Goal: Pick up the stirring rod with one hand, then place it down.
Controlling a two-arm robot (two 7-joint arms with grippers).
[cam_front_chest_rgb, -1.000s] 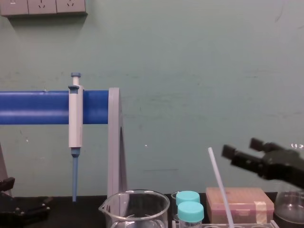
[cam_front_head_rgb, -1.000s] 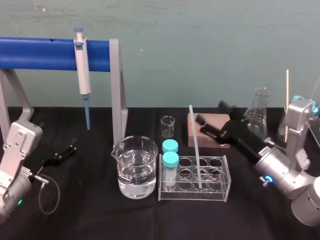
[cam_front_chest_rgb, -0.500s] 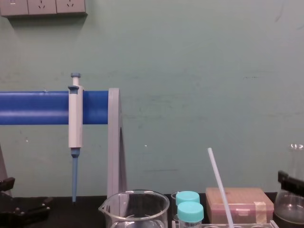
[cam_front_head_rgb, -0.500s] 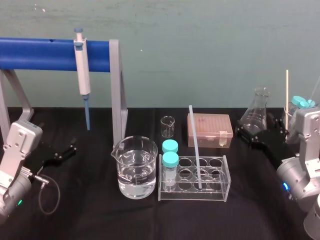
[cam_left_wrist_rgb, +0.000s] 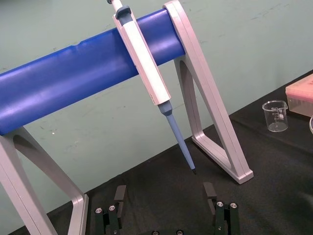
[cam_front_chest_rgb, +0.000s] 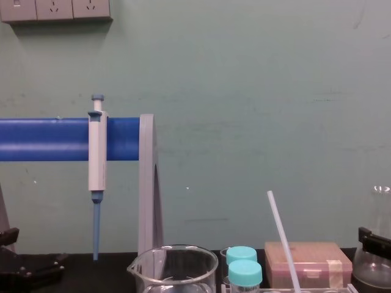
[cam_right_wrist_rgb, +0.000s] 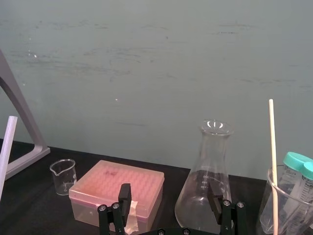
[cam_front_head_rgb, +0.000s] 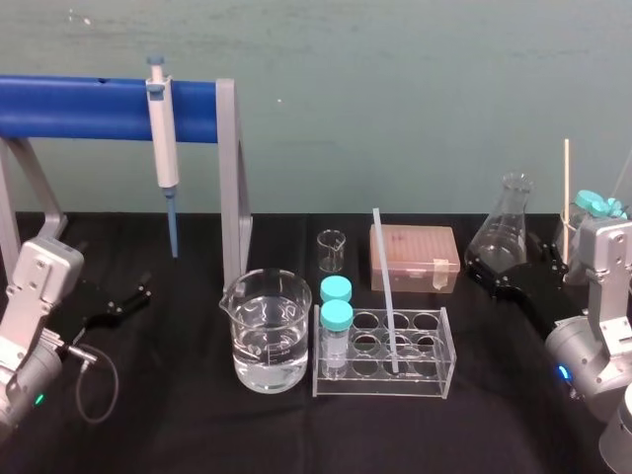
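Note:
The stirring rod (cam_front_head_rgb: 385, 291) is thin, white and translucent. It leans in the clear tube rack (cam_front_head_rgb: 383, 380) at the middle of the table, and its top also shows in the chest view (cam_front_chest_rgb: 282, 238) and in the right wrist view (cam_right_wrist_rgb: 7, 142). My right gripper (cam_front_head_rgb: 509, 271) hovers low at the right, by the conical flask (cam_front_head_rgb: 501, 237) and well clear of the rod. Its fingers (cam_right_wrist_rgb: 124, 193) stand open with nothing between them. My left gripper (cam_front_head_rgb: 123, 301) rests parked at the far left, open (cam_left_wrist_rgb: 165, 195) and empty.
A white pipette (cam_front_head_rgb: 163, 148) hangs on the blue-barred stand (cam_front_head_rgb: 79, 107). A water beaker (cam_front_head_rgb: 269, 331), two teal-capped tubes (cam_front_head_rgb: 337, 316), a small beaker (cam_front_head_rgb: 332, 250) and a pink tip box (cam_front_head_rgb: 415, 257) surround the rack. A jar with a wooden stick (cam_front_head_rgb: 567, 197) stands far right.
My right gripper has drawn back from above the pink box to the right and sunk lower, staying open. The rod and my left arm have not moved.

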